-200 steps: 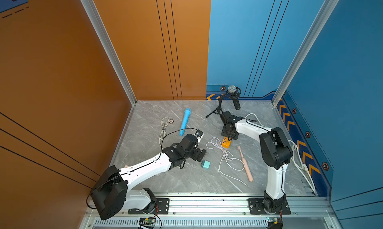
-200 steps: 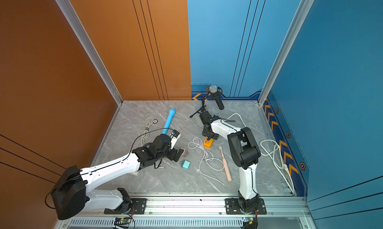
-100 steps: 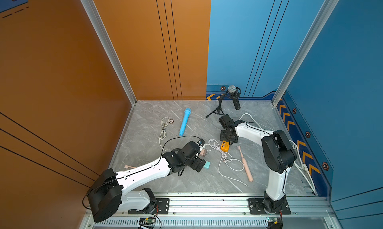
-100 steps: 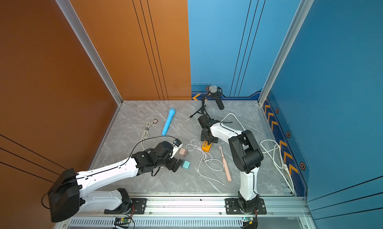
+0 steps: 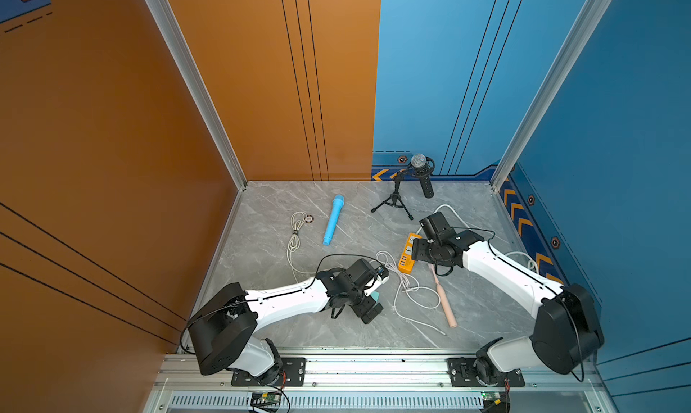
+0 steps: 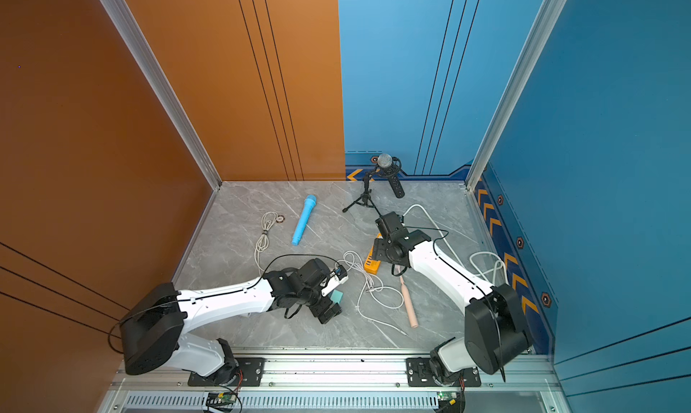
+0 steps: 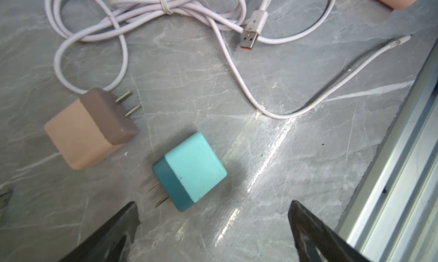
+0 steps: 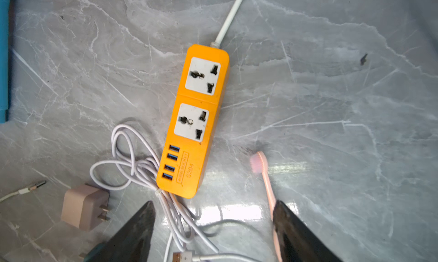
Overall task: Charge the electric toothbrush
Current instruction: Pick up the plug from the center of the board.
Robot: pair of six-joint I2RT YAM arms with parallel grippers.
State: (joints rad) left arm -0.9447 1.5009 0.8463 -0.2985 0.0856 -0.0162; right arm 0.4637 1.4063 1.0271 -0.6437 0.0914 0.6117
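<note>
Grey marble table [image 5: 269, 220]: carries everything below.
Left gripper [image 7: 213, 207]: jaws spread wide and empty, low over the table, with the teal charger [image 7: 192, 168] just ahead of the fingertips.
Right gripper [image 8: 213, 204]: jaws well apart, gripping nothing. It hangs above the USB end of the power strip [image 8: 208, 144], and the white cable [image 8: 163, 198] runs between the fingers.
Black microphone [image 5: 418, 168]: on a tripod near the back wall.
Blue microphone [image 5: 332, 220]: lying flat, well apart from both grippers.
Toothbrush [image 5: 443, 302]: pink, lying flat. Its head is just beside the power strip's USB end, its handle points toward the front rail, and its neck passes close by one right finger.
Power strip: orange, flat, with two sockets and four blue USB ports.
White cable: a tied loose bundle beside the strip; its USB plug [image 7: 251, 33] lies loose on the table.
Teal charger: on its side, prongs toward the left gripper.
Pink charger [image 7: 87, 130]: near the teal charger, not touching it.
</note>
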